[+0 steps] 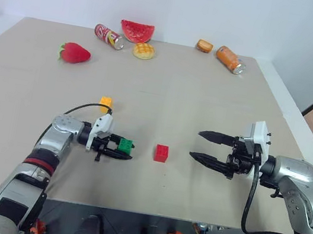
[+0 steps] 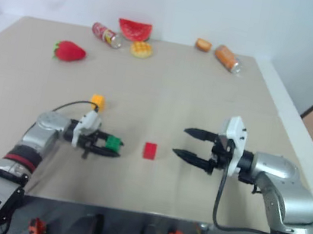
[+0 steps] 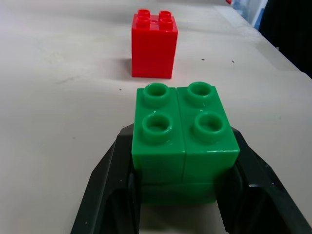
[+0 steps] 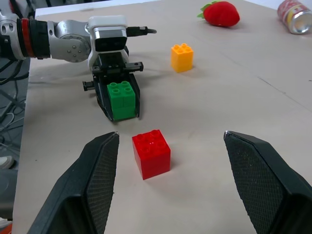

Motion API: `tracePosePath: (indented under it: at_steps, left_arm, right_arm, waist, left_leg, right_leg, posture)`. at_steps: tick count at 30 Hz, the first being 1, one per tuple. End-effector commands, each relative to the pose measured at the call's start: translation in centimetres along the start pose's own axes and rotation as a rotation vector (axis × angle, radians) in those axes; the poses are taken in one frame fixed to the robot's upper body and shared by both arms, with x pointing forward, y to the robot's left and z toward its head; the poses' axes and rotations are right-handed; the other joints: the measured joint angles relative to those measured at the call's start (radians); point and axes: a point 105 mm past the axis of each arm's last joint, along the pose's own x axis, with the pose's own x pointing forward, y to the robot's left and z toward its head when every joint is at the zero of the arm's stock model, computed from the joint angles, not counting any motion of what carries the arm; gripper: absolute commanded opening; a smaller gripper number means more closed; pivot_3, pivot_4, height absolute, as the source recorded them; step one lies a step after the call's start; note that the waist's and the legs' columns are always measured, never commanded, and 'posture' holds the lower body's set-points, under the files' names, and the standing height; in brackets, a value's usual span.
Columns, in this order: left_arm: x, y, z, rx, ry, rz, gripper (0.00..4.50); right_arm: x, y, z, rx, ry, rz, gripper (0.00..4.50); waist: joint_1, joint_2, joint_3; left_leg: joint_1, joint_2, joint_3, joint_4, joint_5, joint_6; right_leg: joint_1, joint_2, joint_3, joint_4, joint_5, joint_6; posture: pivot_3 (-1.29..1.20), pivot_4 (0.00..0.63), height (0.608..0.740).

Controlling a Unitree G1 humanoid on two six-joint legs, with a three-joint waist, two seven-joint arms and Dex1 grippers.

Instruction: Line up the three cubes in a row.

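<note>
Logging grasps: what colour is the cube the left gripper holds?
Green cube, clearest in the left wrist view.

Cube in left gripper (image 1: 120, 149) left of middle cube (image 1: 161, 153); third cube (image 1: 105, 104) behind, right gripper (image 1: 203, 146) opposite

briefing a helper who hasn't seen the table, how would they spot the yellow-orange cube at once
Start at the tan table and ignore the toy food and cans along its far edge. Nearer the robot, find the left gripper shut on the green cube. The yellow-orange cube stands alone just beyond that arm, the only loose brick of that colour; the red cube sits between the grippers.
</note>
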Motion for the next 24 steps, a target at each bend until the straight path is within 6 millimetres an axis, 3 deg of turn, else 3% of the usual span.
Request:
tracePosePath:
  at_steps: [1, 15, 24]
  left_arm:
    - [0.6, 0.4, 0.5, 0.042, -0.024, 0.026, 1.36]
    - [1.5, 1.8, 0.8, 0.078, -0.040, 0.087, 1.36]
    - [2.0, 1.6, 0.9, 0.062, -0.050, 0.055, 1.36]
  right_arm:
    - [-0.1, -0.3, 0.8, -0.044, -0.012, -0.010, 3.56]
    - [0.1, -0.2, 0.6, -0.051, -0.006, -0.011, 3.56]
    - [0.3, -0.3, 0.5, -0.054, -0.008, -0.013, 3.56]
  waist:
    - [0.002, 0.000, 0.000]
    - [0.005, 0.000, 0.000]
    - [0.005, 0.000, 0.000]
  left_leg:
    - [0.000, 0.000, 0.000, 0.000, 0.000, 0.000]
    - [0.000, -0.001, 0.000, 0.002, 0.001, 0.001]
    - [0.000, -0.001, -0.001, 0.002, 0.001, 0.001]
  right_leg:
    - [0.000, 0.000, 0.000, 0.000, 0.000, 0.000]
    - [0.002, -0.001, 0.000, 0.000, 0.001, 0.001]
    - [0.002, -0.001, 0.000, 0.000, 0.001, 0.001]
  posture:
    - [0.00, 0.150, 0.740]
    - [0.00, 0.150, 0.740]
    - [0.00, 0.150, 0.740]
